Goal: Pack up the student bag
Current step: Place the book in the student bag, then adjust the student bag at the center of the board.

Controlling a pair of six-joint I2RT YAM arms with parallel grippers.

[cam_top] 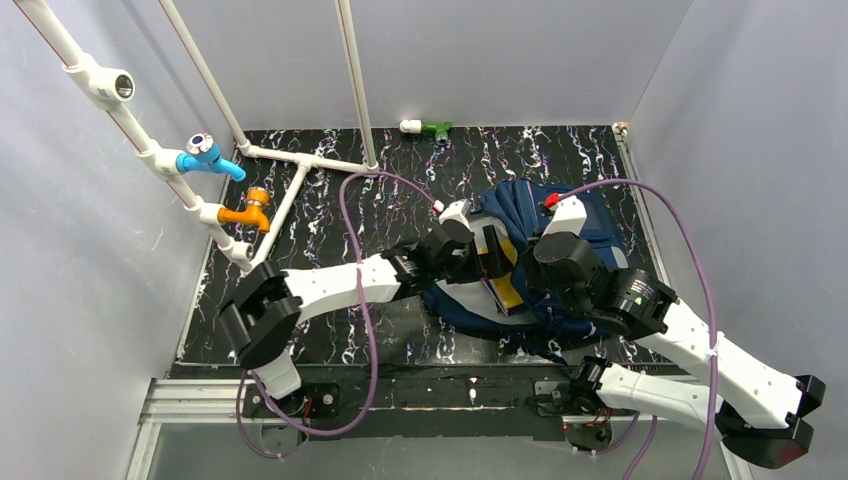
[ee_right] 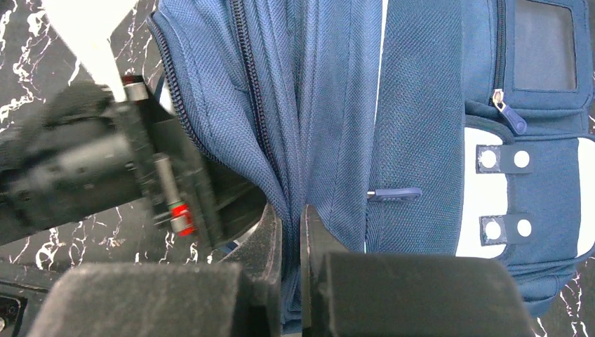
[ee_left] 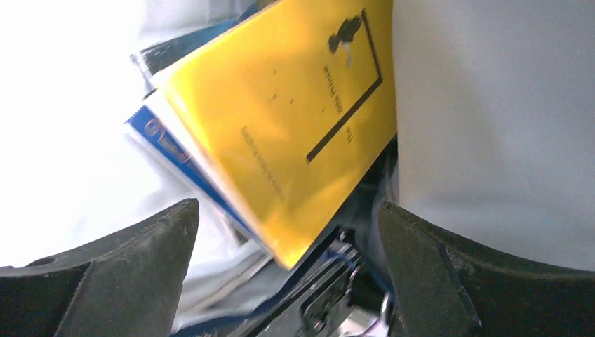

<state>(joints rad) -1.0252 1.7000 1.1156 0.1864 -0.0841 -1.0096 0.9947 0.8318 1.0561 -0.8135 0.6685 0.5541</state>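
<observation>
Right wrist view: clamps fold of large navy blue fabric student bag (ee_right: 414,140), on black marbled table (cam_top: 330,190), in closed right gripper (ee_right: 291,225), likely to hold mouth agape; spreads left gripper (ee_left: 288,210) wide, empty, over thin yellow book (ee_left: 281,105) inside.

Navy fabric student bag (ee_right: 414,105) w/ grey panels & zip pockets lies flat on table (cam_top: 330,200), right of centre. Main zip open, fabric bunched in folds.

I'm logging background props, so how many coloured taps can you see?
3: blue tap high on the left pipe, orange tap just below it, green tap lying at the table's far edge. Others may be hidden.
</observation>
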